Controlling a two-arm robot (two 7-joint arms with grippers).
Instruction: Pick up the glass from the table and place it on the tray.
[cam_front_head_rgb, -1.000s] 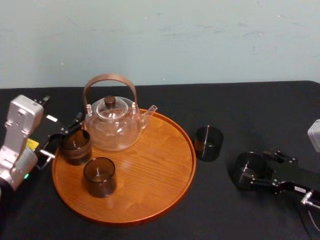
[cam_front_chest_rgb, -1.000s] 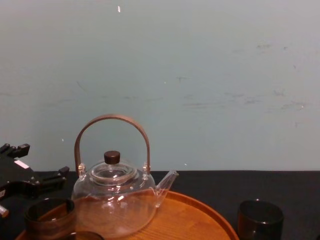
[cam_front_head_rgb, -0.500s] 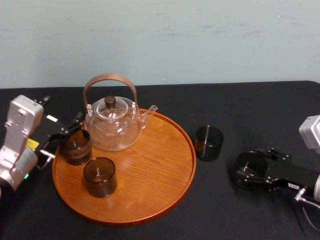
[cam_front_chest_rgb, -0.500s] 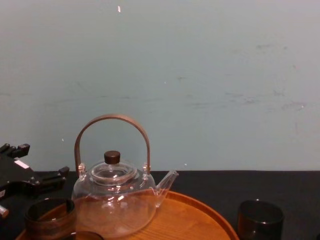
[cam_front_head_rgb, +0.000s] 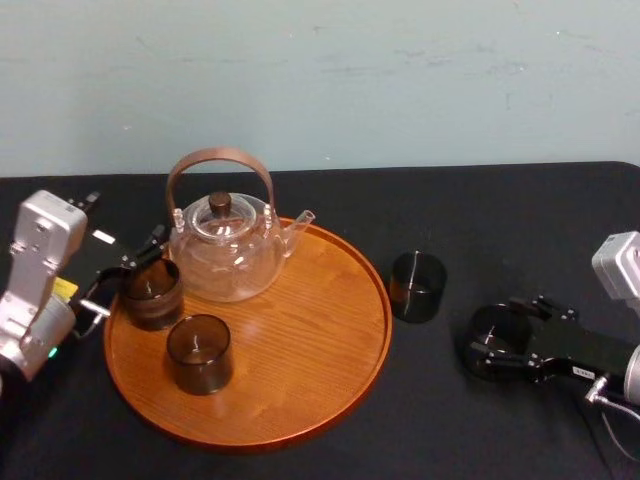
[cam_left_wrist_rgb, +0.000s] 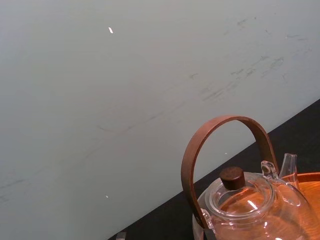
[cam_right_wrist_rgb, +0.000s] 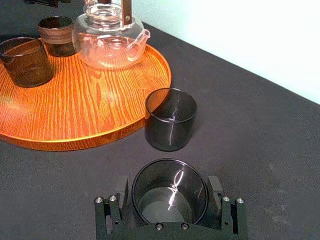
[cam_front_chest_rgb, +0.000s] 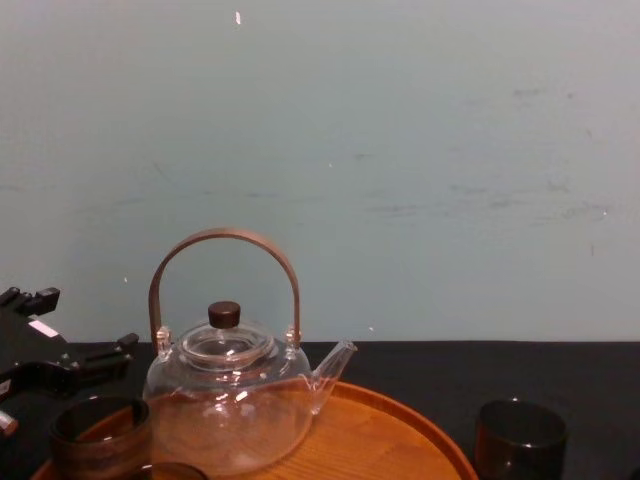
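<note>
Glass (cam_front_head_rgb: 497, 340): sits toward the front right of the table (cam_front_head_rgb: 520, 215), well apart from the tray (cam_front_head_rgb: 300, 350). It rests on the cloth.

Right gripper (cam_front_head_rgb: 494, 344): reaches in from the table's right edge, jaws open around the glass, one finger on each side. Glass upright, open mouth up, in the right wrist view (cam_right_wrist_rgb: 170, 200).

Second glass (cam_front_head_rgb: 417, 286): stands free on the table, just beside the tray's right rim, between tray and first glass.

Tray: carries a teapot (cam_front_head_rgb: 228, 255) at its back left and two more glasses, one at the left rim (cam_front_head_rgb: 152, 293), one nearer the front (cam_front_head_rgb: 199, 353).

Left gripper (cam_front_head_rgb: 130, 275): at the tray's left rim, against the left-rim glass; it is open and does not grip.
</note>
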